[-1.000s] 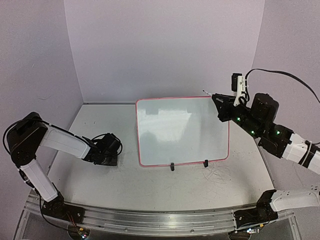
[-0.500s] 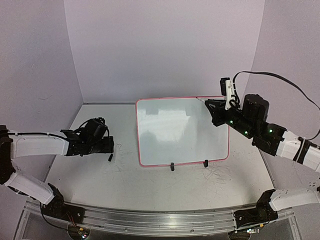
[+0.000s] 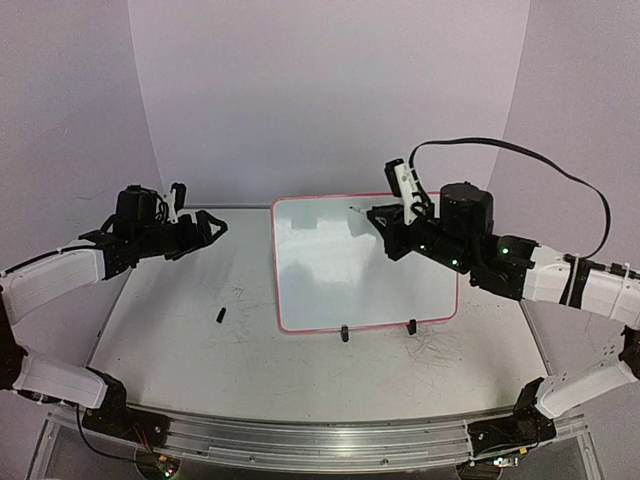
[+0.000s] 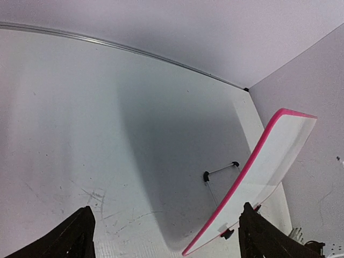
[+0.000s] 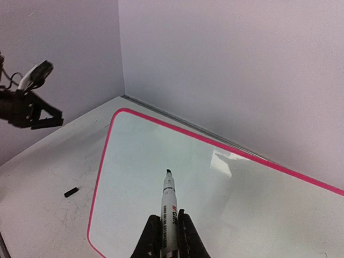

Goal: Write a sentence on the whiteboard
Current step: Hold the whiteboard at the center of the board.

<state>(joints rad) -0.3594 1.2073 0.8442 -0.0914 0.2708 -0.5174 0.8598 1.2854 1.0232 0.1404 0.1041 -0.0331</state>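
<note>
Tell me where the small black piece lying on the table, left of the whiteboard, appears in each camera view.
Top external: the small black piece lies on the table, left of the whiteboard, near its lower left corner.
Left wrist: not in this picture.
Right wrist: lower left, just outside the board's left edge.
Shared landmark: the whiteboard's red rim, visible in all three views.

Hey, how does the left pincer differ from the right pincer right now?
The left pincer is open and empty; the right pincer is shut on a marker. The left pincer hangs above the table, left of the whiteboard; the right pincer is at the whiteboard, marker tip aimed at its blank surface. Both are black and raised off the table.
</note>
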